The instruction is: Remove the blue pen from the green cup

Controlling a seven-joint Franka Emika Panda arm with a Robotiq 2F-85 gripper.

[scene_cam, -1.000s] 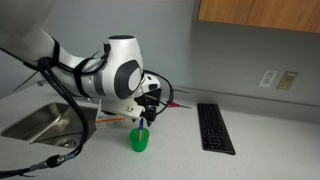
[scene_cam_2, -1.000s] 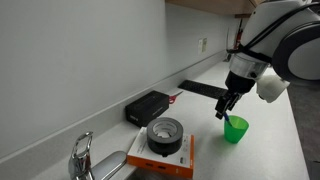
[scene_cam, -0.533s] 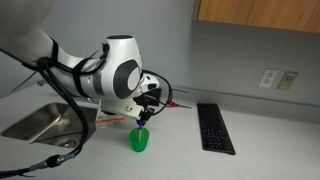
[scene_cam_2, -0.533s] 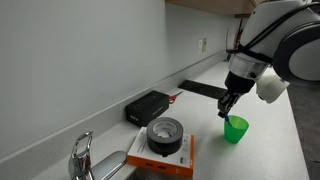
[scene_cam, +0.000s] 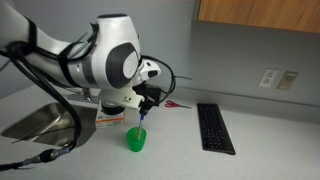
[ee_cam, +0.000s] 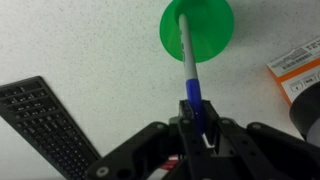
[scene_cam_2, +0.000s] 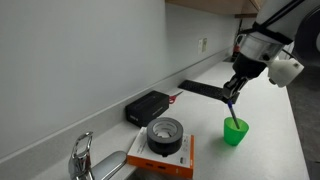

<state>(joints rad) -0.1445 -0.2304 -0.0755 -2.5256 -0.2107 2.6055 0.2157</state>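
The green cup (scene_cam: 136,141) (scene_cam_2: 235,132) stands on the pale counter; from the wrist it appears at the top (ee_cam: 212,30). The blue pen (ee_cam: 187,60) is thin, with a whitish barrel and a blue upper end. It hangs nearly upright over the cup, its lower tip still inside the cup. My gripper (ee_cam: 194,112) is shut on the pen's blue end, straight above the cup. Both exterior views show the gripper (scene_cam: 146,106) (scene_cam_2: 232,96) well above the cup's rim, with the pen (scene_cam: 141,122) (scene_cam_2: 234,112) reaching down from it.
A black keyboard (scene_cam: 215,128) (scene_cam_2: 205,90) (ee_cam: 45,122) lies beside the cup. Red-handled scissors (scene_cam: 172,104) lie behind it. An orange box (scene_cam_2: 165,156) (ee_cam: 298,66) carries a tape roll (scene_cam_2: 165,134). A black box (scene_cam_2: 148,107), a sink (scene_cam: 35,122) and a faucet (scene_cam_2: 82,155) stand nearby.
The gripper has shut on the pen's upper end and risen, drawing the pen part of the way up out of the cup. The cup has shifted slightly.
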